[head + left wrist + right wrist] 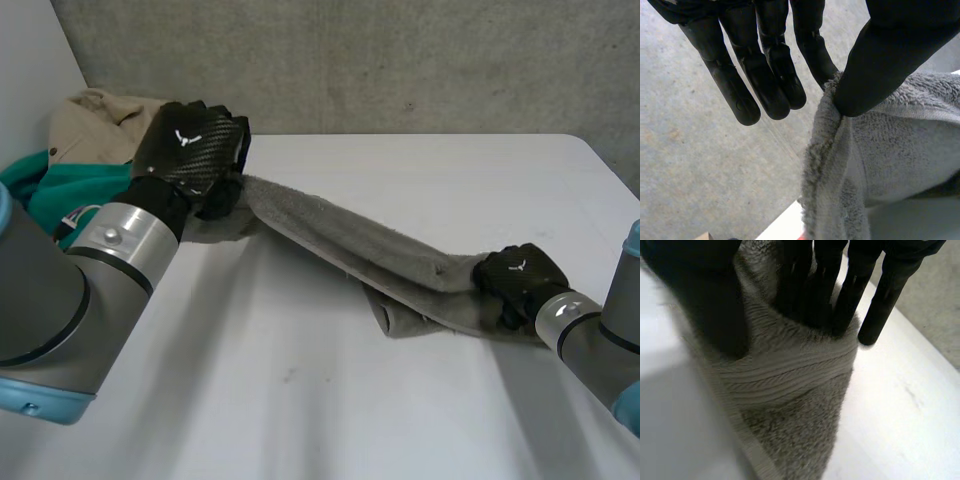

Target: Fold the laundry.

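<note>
The towel [350, 232] hangs stretched, edge apparently pinched by left hand [190, 145].

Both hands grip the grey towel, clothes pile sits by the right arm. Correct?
Two errors: the clothes pile lies beside the left arm, not the right, as the head view shows. And only the left hand grips the grey towel.

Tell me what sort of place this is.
Probably a robot test bench for laundry folding: a white table against a concrete wall, a grey towel held by the left hand, a heap of clothes.
</note>
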Motion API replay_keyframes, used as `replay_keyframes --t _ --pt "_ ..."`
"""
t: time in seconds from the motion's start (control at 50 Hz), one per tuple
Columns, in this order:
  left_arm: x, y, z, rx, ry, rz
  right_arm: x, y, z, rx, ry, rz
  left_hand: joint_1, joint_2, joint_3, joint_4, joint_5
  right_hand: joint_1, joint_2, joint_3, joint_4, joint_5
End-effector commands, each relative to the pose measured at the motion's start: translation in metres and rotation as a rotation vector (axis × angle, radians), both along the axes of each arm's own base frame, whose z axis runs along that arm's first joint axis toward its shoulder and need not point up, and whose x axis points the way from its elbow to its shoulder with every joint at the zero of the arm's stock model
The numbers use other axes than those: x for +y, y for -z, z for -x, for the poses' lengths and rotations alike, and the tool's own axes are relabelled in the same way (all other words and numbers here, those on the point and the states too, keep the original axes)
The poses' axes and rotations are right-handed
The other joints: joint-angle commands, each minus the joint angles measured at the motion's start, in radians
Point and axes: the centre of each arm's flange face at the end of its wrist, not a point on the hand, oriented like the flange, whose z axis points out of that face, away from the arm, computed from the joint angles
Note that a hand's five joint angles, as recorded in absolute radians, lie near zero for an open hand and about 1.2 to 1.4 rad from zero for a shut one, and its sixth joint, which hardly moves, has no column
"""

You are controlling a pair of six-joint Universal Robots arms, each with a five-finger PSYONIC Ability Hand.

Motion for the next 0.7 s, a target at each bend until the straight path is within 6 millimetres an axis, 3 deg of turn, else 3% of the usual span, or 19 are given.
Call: replay_keyframes --t 0.02,0.16,0.22,0.26,0.3,0.38,0.46,0.7 --pt "0.002 -0.013 -0.004 0.017 -0.01 0.034 -0.007 -0.007 0.001 -0.004 0.003 0.049 0.246 0.201 0.207 0.198 0.252 0.53 0.488 0.494 0.494 0.497" --pt "0.003 -0.018 -0.007 0.022 -0.016 0.045 -0.021 -0.025 0.006 0.001 0.019 0.097 0.246 0.201 0.207 0.198 0.252 0.53 0.488 0.494 0.494 0.497" --pt "0.005 -0.019 -0.008 0.022 -0.014 0.038 -0.021 -0.049 0.015 -0.006 0.045 0.114 0.246 0.201 0.207 0.198 0.252 0.499 0.457 0.463 0.463 0.466" --pt "0.008 -0.015 -0.008 0.015 -0.011 0.022 -0.019 -0.058 0.022 -0.008 0.06 0.094 0.246 0.201 0.207 0.198 0.252 0.221 0.179 0.186 0.185 0.188" --pt "0.008 -0.013 -0.008 0.013 -0.009 0.013 -0.012 -0.064 0.028 -0.006 0.061 0.026 0.246 0.201 0.207 0.198 0.252 -0.212 -0.254 -0.248 -0.248 -0.245" --pt "0.011 -0.011 -0.007 0.023 0.0 -0.001 0.005 -0.059 0.028 -0.032 0.037 -0.141 0.246 0.201 0.207 0.198 0.252 -0.417 -0.459 -0.452 -0.453 -0.45" --pt "0.011 -0.014 -0.006 0.046 0.006 -0.003 0.014 -0.05 0.027 -0.096 0.043 -0.209 0.246 0.201 0.207 0.198 0.252 -0.42 -0.462 -0.456 -0.456 -0.453" --pt "0.01 -0.027 -0.003 0.088 0.017 0.013 0.027 -0.016 0.028 -0.275 0.124 -0.247 0.246 0.201 0.207 0.198 0.252 -0.432 -0.474 -0.468 -0.468 -0.465"
